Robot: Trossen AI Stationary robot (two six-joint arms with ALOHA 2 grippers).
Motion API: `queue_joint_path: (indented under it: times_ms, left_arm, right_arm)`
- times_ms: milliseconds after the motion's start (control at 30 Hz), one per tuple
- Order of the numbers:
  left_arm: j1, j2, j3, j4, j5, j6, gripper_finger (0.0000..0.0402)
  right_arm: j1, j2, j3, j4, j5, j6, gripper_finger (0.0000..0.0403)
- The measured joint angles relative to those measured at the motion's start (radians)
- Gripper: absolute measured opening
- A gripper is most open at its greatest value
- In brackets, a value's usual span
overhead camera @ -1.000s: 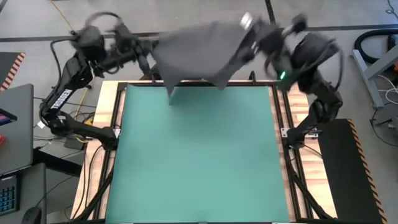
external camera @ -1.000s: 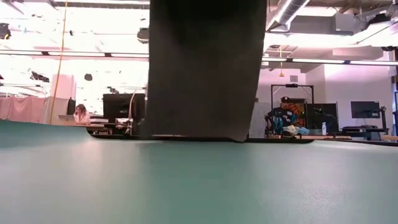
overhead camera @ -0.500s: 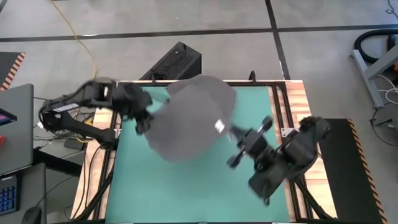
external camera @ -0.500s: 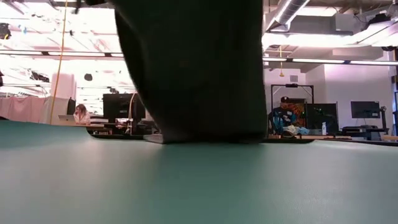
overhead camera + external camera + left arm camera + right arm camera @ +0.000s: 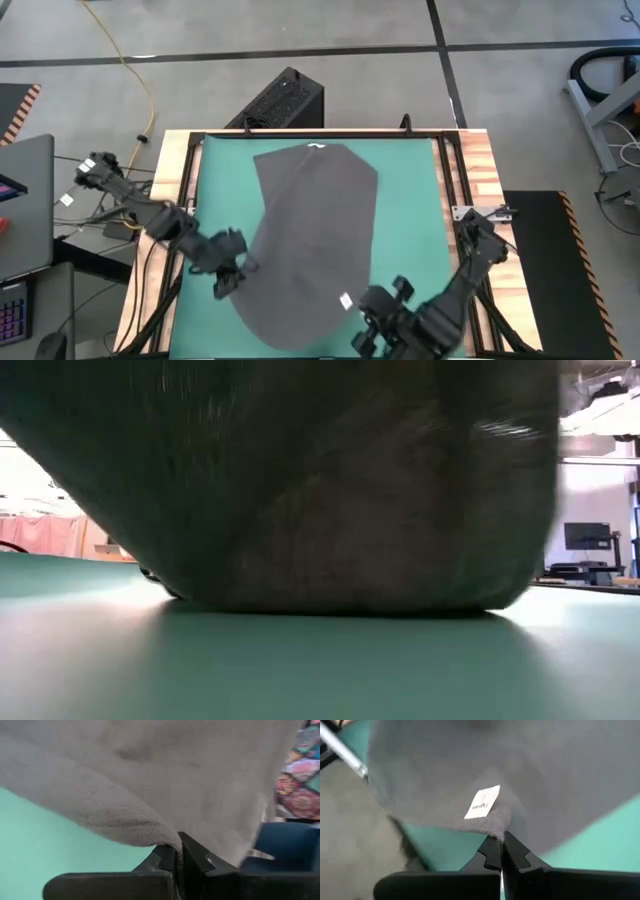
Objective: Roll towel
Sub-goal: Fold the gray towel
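Now towel (image 5: 312, 235) spread on green mat (image 5: 410, 215), both jaws pinching corners

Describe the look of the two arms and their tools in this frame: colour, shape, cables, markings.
Both arms are dark, jointed links. The left arm shows pale fittings near its base, with loose cables beside it. The left tool and right tool each end in two flat black fingers with stepped inner edges on a broad black crossbar. No markings are readable.
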Motion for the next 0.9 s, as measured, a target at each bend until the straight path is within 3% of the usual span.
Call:
queue_joint_path:
  times_ms: [167, 367, 533, 667, 900]
  left_arm:
    - [-0.146, -0.001, -0.007, 0.089, -0.021, -0.155, 0.0000]
    - [-0.226, 0.006, -0.006, 0.134, -0.101, -0.163, 0.0000]
    - [-0.187, -0.016, -0.006, 0.131, -0.166, -0.135, 0.0000]
    - [-0.145, -0.065, -0.006, 0.071, -0.324, -0.141, 0.0000]
    - [-0.012, -0.153, -0.006, -0.220, -0.598, -0.222, 0.0000]
  right_arm:
    - [0.056, -0.030, 0.002, -0.006, -0.013, 0.141, 0.0009]
    - [0.052, -0.076, 0.002, -0.006, -0.010, 0.130, 0.0009]
    - [-0.039, -0.108, 0.002, -0.006, 0.064, -0.025, 0.0009]
    - [-0.157, -0.142, 0.002, -0.007, 0.090, -0.189, 0.0009]
    - [-0.392, -0.179, 0.002, -0.006, 0.096, -0.465, 0.0009]
